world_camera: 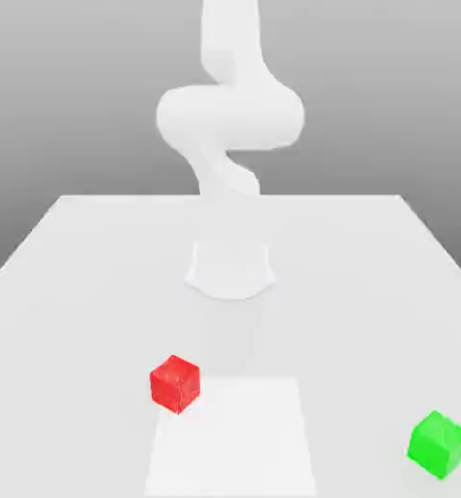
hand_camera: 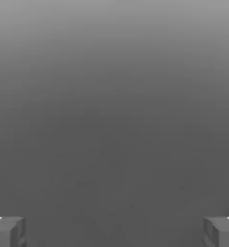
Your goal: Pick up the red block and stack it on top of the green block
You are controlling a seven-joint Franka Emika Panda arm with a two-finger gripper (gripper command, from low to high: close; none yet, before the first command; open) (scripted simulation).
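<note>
The red block [world_camera: 174,383] rests on the white table [world_camera: 79,253], toward the front and a little to the exterior view's left of centre. Far off at the front on the exterior view's right sits the green block [world_camera: 439,444], well apart from the red one. In the hand view my gripper [hand_camera: 114,231] is open: its two grey fingertips [hand_camera: 8,231] stand wide apart with nothing between them, against a plain grey background. Neither block lies between the fingers.
The white arm [world_camera: 230,117] rises from its base [world_camera: 230,267] at the table's middle and leaves the picture at the top. A paler square patch [world_camera: 230,438] marks the table surface between the two blocks, at the front.
</note>
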